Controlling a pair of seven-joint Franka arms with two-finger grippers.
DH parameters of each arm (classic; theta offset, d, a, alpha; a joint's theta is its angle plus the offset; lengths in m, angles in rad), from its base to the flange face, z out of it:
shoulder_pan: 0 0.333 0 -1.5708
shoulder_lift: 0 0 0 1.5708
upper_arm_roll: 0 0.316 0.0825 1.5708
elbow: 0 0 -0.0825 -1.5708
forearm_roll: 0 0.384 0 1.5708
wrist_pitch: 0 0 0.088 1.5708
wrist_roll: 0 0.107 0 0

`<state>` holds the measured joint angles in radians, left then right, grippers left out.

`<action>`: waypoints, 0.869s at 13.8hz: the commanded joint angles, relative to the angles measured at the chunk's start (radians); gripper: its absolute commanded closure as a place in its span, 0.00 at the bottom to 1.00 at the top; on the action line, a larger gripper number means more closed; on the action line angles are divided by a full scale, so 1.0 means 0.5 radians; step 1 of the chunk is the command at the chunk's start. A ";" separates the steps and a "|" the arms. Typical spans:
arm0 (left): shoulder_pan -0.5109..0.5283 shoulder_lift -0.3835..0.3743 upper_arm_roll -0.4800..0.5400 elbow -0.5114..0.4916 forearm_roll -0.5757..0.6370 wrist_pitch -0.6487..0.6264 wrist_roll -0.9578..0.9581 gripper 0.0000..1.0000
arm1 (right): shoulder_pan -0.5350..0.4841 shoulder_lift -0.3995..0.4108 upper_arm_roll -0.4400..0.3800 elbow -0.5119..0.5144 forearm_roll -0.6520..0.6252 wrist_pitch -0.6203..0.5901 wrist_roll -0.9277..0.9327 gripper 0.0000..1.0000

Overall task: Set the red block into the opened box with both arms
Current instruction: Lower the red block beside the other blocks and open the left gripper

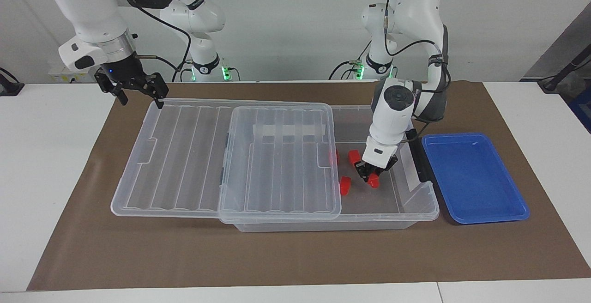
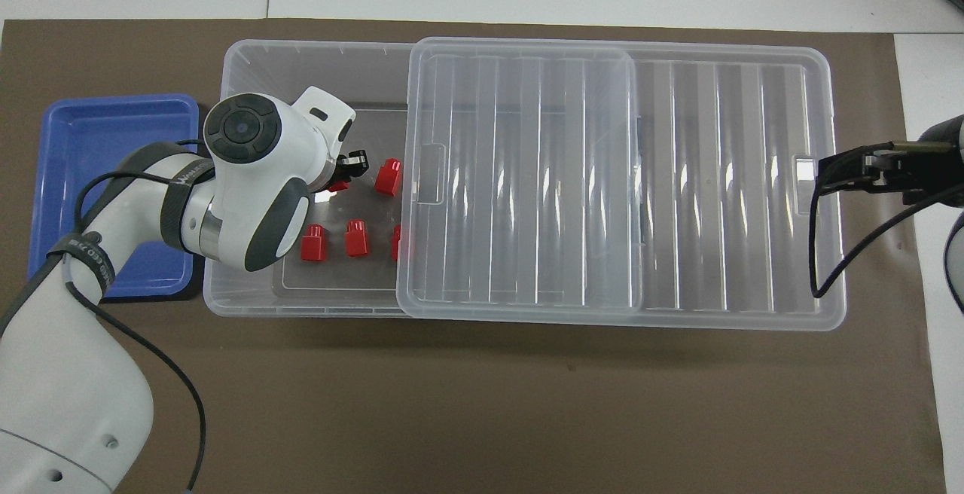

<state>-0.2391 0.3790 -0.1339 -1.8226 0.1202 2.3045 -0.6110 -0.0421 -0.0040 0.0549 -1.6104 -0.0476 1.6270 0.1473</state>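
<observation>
The left gripper is down inside the open end of the box, its fingertips pinched on a red block — the block hangs low over the box floor; whether it touches the floor I cannot tell. From above, the wrist hides most of that block, so only a red sliver shows, and its long axis cannot be read.

Four more red blocks lie on the box floor: one just beside the gripper, close to the lid's edge, and three nearer the robots in a row — the first, the second, the third half under the lid. The two fully seen in that row point their narrow step away from the robots.

The ribbed clear lid is slid toward the right arm's end, a white tape strip showing through it; no writing is legible. A blue tray holds nothing.

The right gripper waits spread above the lid's outer end.
</observation>
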 commanded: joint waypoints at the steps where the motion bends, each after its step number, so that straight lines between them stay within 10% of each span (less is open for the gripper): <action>1: -0.028 0.021 0.029 -0.006 0.039 0.066 0.038 0.95 | -0.008 -0.001 0.016 0.012 -0.006 -0.011 0.015 0.00; 12: -0.004 0.098 0.038 -0.137 0.045 0.385 0.050 0.93 | -0.005 -0.017 -0.002 -0.013 0.058 -0.026 0.018 0.00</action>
<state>-0.2398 0.4301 -0.1255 -1.8471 0.1238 2.4340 -0.5946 -0.0410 -0.0040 0.0546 -1.6109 -0.0357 1.6198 0.1473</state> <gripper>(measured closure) 0.656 0.000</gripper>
